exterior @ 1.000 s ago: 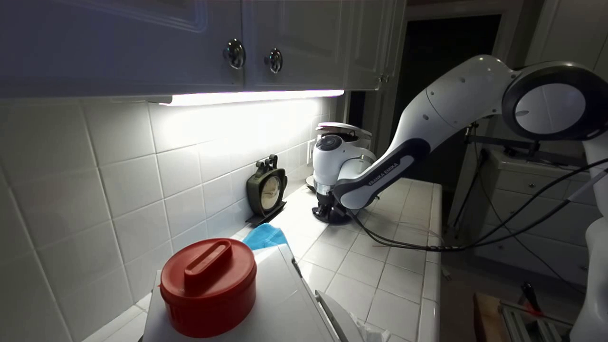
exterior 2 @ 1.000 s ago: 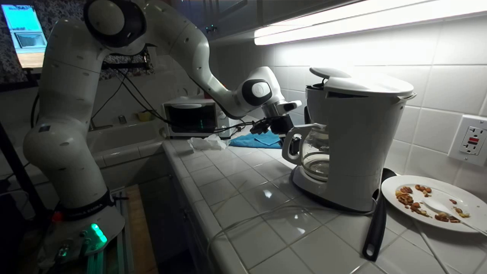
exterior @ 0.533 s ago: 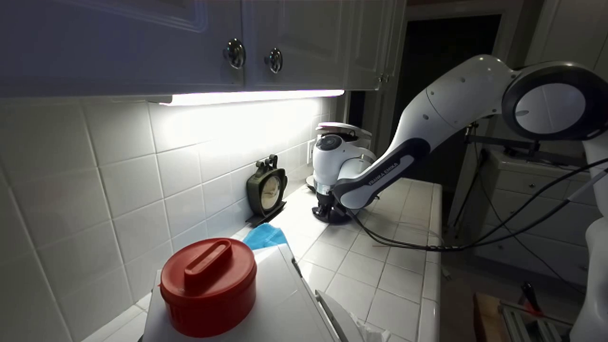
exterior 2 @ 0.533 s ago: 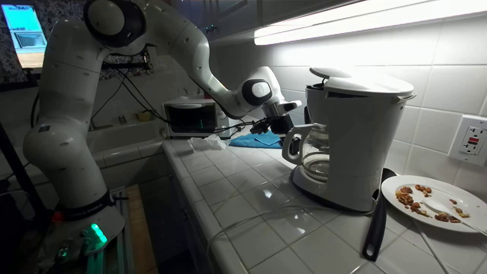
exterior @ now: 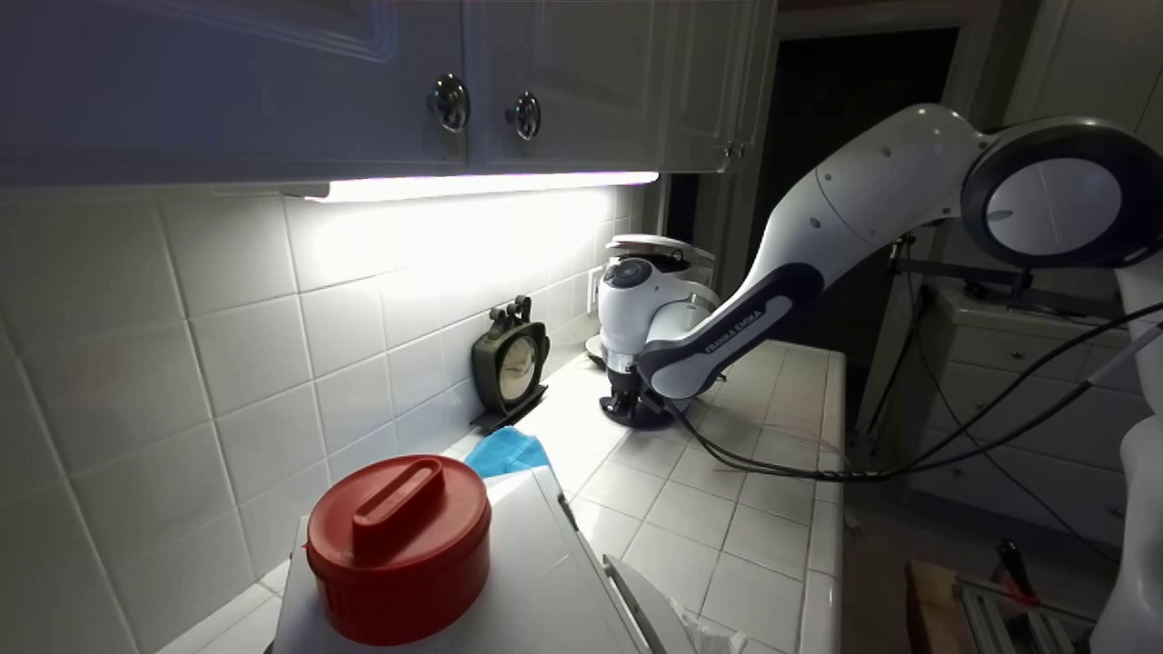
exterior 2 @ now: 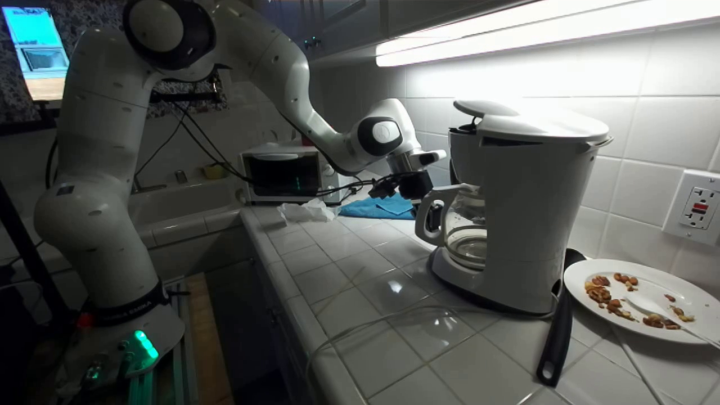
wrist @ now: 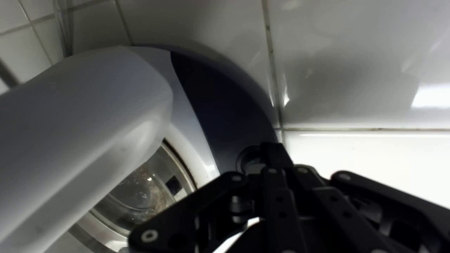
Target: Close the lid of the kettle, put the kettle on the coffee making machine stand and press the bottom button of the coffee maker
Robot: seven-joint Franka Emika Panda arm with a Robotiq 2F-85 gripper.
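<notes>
Well, the long countertop (exterior 2: 343, 270) of glazed white tile carries the tall, white plastic coffee maker (exterior 2: 534, 225). Within it, on the low curved white stand (exterior 2: 451, 271), the clear glass carafe (exterior 2: 466, 216) sits upright, its looped pale handle (exterior 2: 421, 225) turned outward. Just beside that handle, my slim black jaws point down, closed tip to tip, and in the wrist view overlap the round dark button (wrist: 250, 161); I cannot tell whether they touch it.

1 coffee maker (exterior 2: 529, 219); 1 carafe (exterior 2: 467, 228) (glass); 1 plate (exterior 2: 576, 280); 1 tub (exterior: 404, 586)
</notes>
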